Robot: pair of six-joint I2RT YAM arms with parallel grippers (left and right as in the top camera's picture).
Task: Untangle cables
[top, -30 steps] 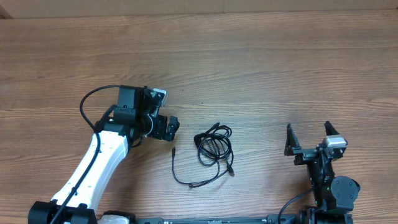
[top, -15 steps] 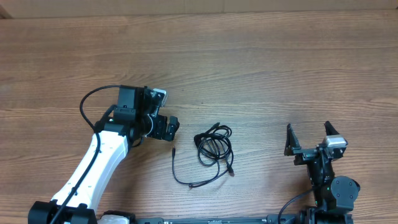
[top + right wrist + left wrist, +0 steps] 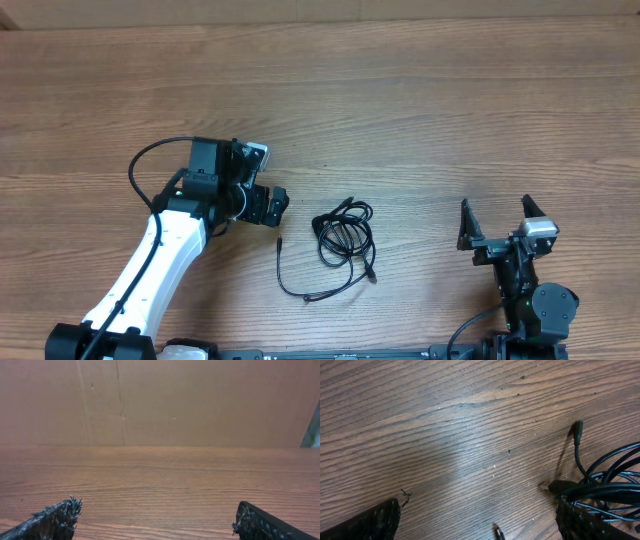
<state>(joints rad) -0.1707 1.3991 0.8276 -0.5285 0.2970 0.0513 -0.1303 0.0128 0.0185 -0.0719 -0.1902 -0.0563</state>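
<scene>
The cables (image 3: 344,232) lie as a small bundle of thin black loops in the middle of the wooden table, with one loose strand (image 3: 310,292) curving out to the lower left and ending in a small plug (image 3: 279,241). My left gripper (image 3: 270,208) is open, just left of the bundle and above the strand's plug. In the left wrist view the cable loops (image 3: 605,480) sit at the right edge by my right fingertip, and a plug end (image 3: 578,427) sticks up. My right gripper (image 3: 495,222) is open and empty, well right of the cables.
The wooden table (image 3: 420,110) stretches bare to the back and both sides. The right wrist view shows the table top (image 3: 160,480) and a brown wall (image 3: 160,400) behind it. The left arm's thick black wire (image 3: 140,165) loops at the left.
</scene>
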